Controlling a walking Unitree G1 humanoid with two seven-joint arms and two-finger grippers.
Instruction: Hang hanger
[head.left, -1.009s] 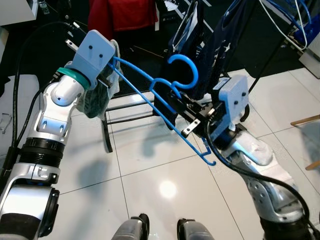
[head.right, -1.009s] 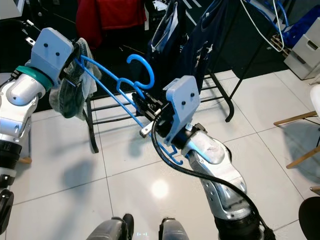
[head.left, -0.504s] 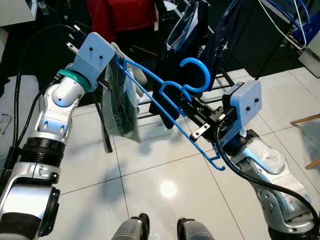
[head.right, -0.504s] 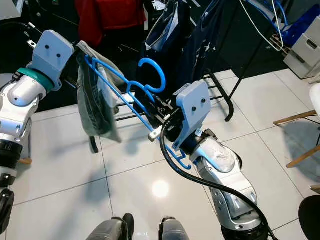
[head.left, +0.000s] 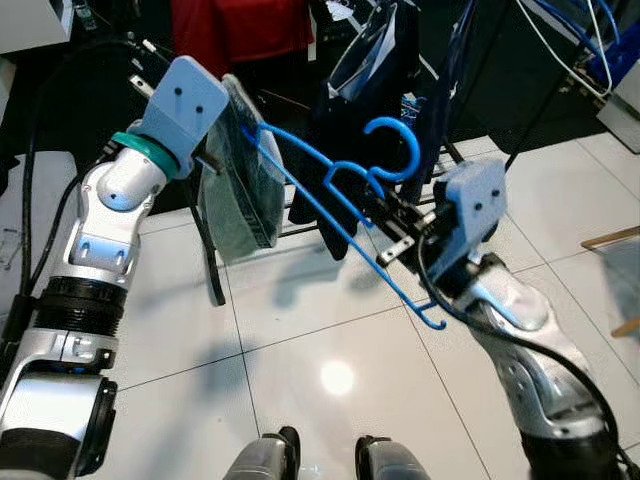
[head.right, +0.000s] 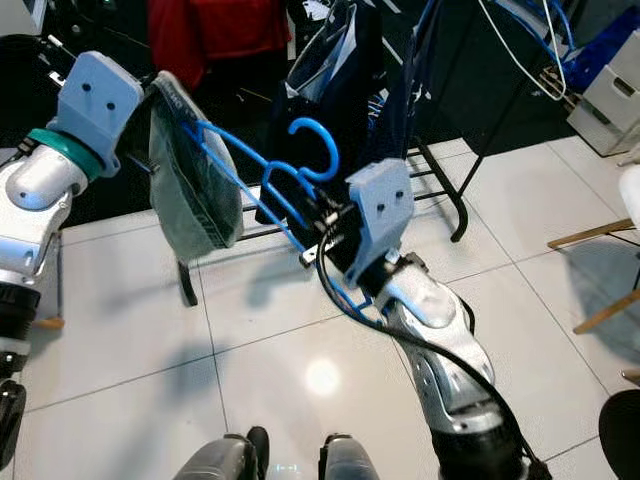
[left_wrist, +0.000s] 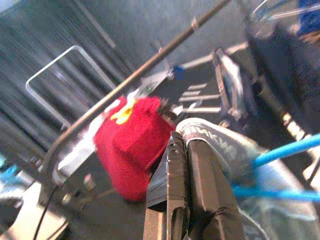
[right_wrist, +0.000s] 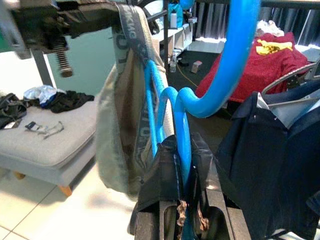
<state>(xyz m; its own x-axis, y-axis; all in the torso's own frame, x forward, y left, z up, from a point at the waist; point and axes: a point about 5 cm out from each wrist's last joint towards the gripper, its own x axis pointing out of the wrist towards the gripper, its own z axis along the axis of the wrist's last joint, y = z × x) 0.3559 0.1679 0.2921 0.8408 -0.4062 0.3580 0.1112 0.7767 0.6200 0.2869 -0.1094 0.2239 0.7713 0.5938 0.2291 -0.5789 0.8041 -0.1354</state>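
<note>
The robot stood on the white tiled floor (head.left: 300, 330) before a dark clothes rack (head.right: 440, 170), holding a blue hanger (head.left: 330, 215) up in the air between its two arms, well above the tiles and not on any rail. The right gripper (head.left: 392, 215) was clamped tight around the hanger's neck just below the hook (head.left: 395, 150), which curled upward toward the dark navy garments (head.left: 440, 90) hanging on the rack. The left gripper (head.left: 215, 150) had its fingers pressed together on the waistband of a pale grey-green garment (head.left: 240, 190), which was draped over the hanger's far end and hung down beside that arm. The hanger slanted from the left gripper down to the right one. A red garment (head.right: 205, 35) hung further back in the shadow.
</note>
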